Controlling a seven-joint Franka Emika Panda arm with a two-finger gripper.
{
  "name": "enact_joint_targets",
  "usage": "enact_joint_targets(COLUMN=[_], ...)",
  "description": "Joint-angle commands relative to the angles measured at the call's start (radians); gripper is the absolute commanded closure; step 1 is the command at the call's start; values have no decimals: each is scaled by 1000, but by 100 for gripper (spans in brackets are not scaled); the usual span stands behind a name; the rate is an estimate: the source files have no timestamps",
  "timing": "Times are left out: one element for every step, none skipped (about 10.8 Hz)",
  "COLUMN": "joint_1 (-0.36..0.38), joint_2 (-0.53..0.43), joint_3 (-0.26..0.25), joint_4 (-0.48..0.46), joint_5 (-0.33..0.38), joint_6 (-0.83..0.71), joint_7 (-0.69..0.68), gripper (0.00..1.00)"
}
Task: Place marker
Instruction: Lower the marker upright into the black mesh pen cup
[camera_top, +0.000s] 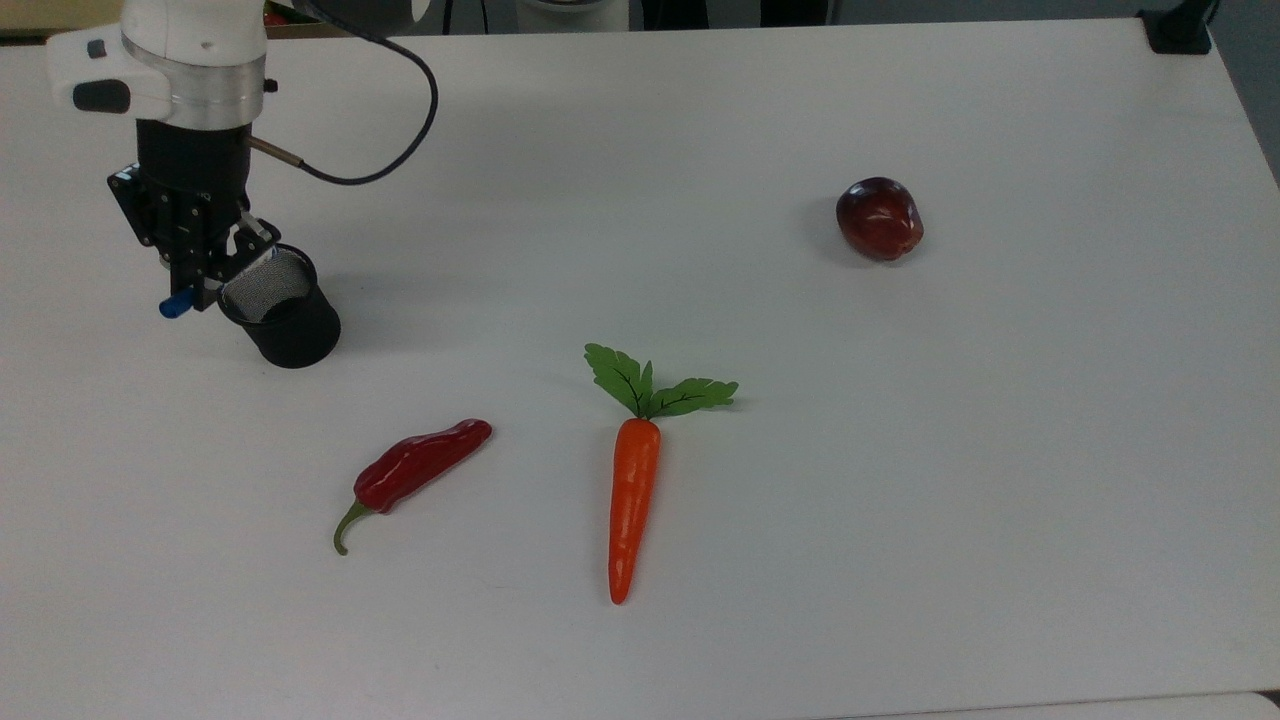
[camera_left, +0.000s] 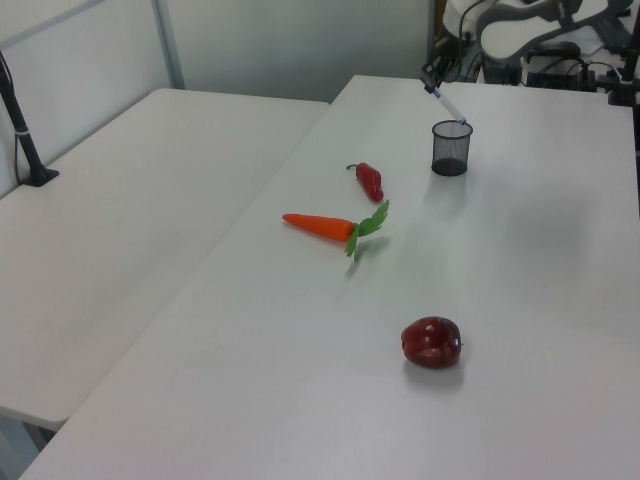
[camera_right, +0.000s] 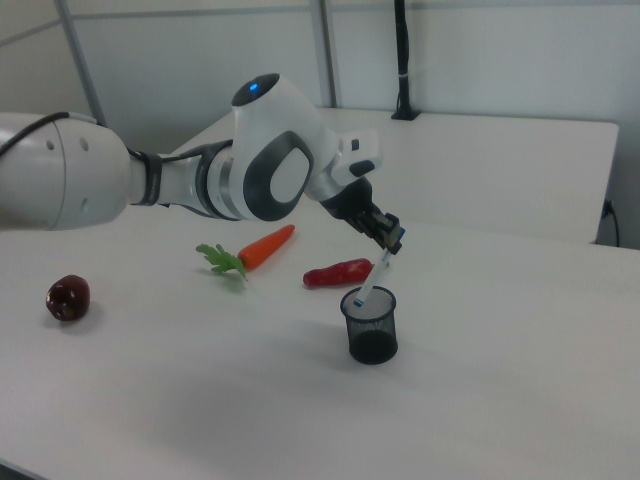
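Fingers (camera_right: 388, 236) clamped on the marker (camera_right: 374, 276), tilted, its lower end just at the opening of the black mesh cup (camera_right: 370, 326) on the bench (camera_right: 500, 380).
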Motion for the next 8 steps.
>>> enact_joint_targets(joint_1=[9,11,11,11,9,9,9,9], joint_2=[22,22,22,22,22,22,22,22], joint_3=[-7,-7,-7,-7,-7,-7,-7,-7], joint_4=[-16,-19,-21,-28,-30,-30,-30,-30], joint_5=[-24,-25,-25,-24,-24,-24,-24,-24], joint_6=[56,56,54,53,53,51,49,46], joint_7=[39,39,39,39,39,39,39,39], gripper=[91,91,90,89,88,86,84,81])
